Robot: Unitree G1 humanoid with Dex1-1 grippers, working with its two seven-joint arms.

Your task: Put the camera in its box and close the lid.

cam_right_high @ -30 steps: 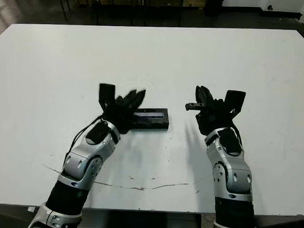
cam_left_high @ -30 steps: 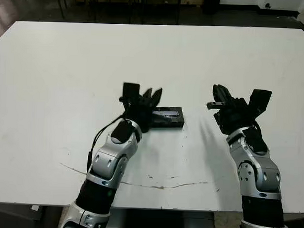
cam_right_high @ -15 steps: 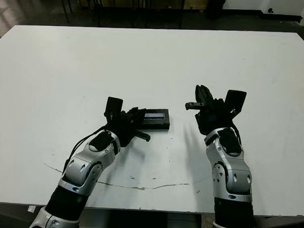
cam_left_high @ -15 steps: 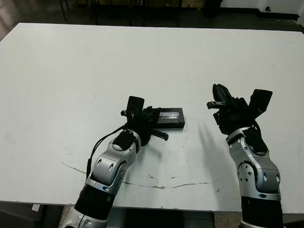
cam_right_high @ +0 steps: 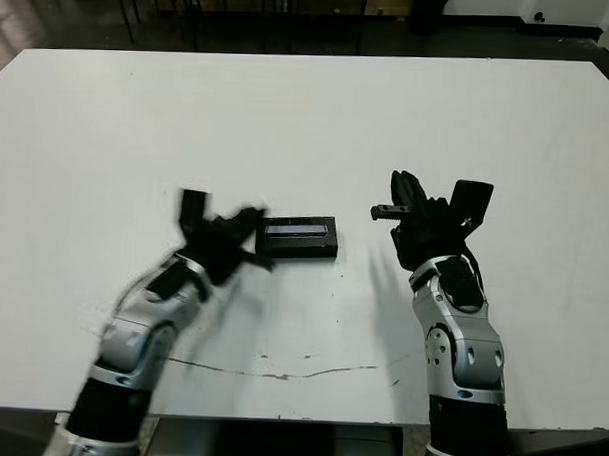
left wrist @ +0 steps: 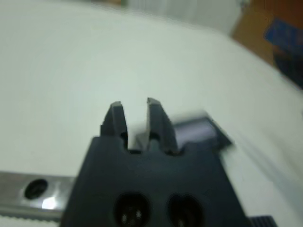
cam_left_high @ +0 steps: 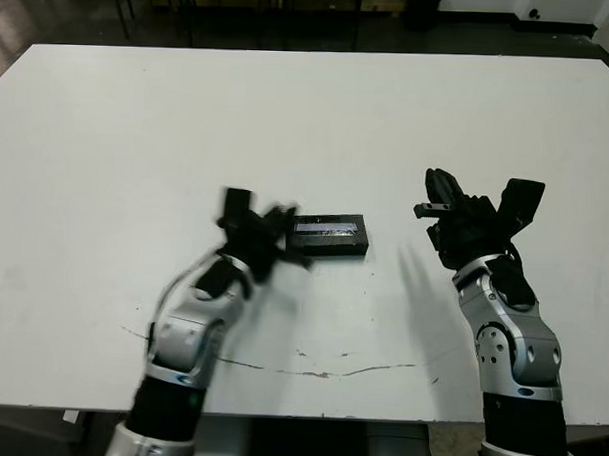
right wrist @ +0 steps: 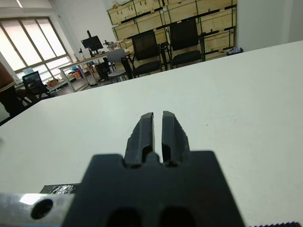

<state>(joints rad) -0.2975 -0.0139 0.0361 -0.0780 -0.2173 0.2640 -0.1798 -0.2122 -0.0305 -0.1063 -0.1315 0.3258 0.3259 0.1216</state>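
Lid [cam_left_high: 331, 229], flat black rectangle with a pale silvery stripe along its top, sits squarely on the small black box [cam_left_high: 330, 246], so the box reads as closed; only the box's dark side wall shows under it. Camera not visible anywhere, cannot tell from these views whether it is inside. Closed box lies flat on the white bench [cam_left_high: 309, 108], near bench centre, long side running 9-to-3 o'clock.

Left end effector [cam_left_high: 269, 239] is at 9 o'clock of the box, just beside its short end, motion-blurred in both head views. Cannot tell whether it touches the box. Left wrist view shows its two black fingers [left wrist: 115, 118] with a narrow gap between them, nothing gripped, so it is clenched and empty. The lid's stripe shows blurred past the fingertips in that view.

Right end effector [cam_left_high: 438, 196] is at 3 o'clock of the box, well apart from it, raised off the bench with its shadow on the surface below. Right wrist view shows its fingers [right wrist: 146, 132] drawn nearly together with only a thin slit, holding nothing: clenched, empty.

Bench has thin dark scuff lines [cam_left_high: 324, 372] near its 6 o'clock edge.
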